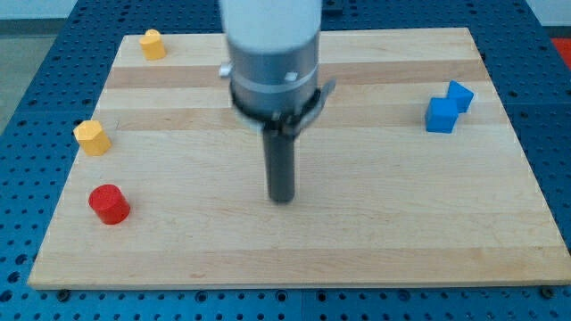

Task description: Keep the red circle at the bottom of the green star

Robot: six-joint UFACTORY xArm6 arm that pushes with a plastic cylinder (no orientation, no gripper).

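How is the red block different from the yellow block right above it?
The red circle is red, while the yellow block is yellow. The red circle looks like a round cylinder; the yellow block's top looks more angular, though its exact shape is hard to tell. The red circle sits nearer the view's bottom, the yellow block higher up. Both stand upright near the board's left edge, well to the left of my tip.

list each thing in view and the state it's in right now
my tip: on the board's middle, touching no block
red circle: upright, alone, view's left
yellow block: upright, left edge, above the red one
second yellow block: upright, top left corner
two blue blocks: touching, view's right
green star: not in view
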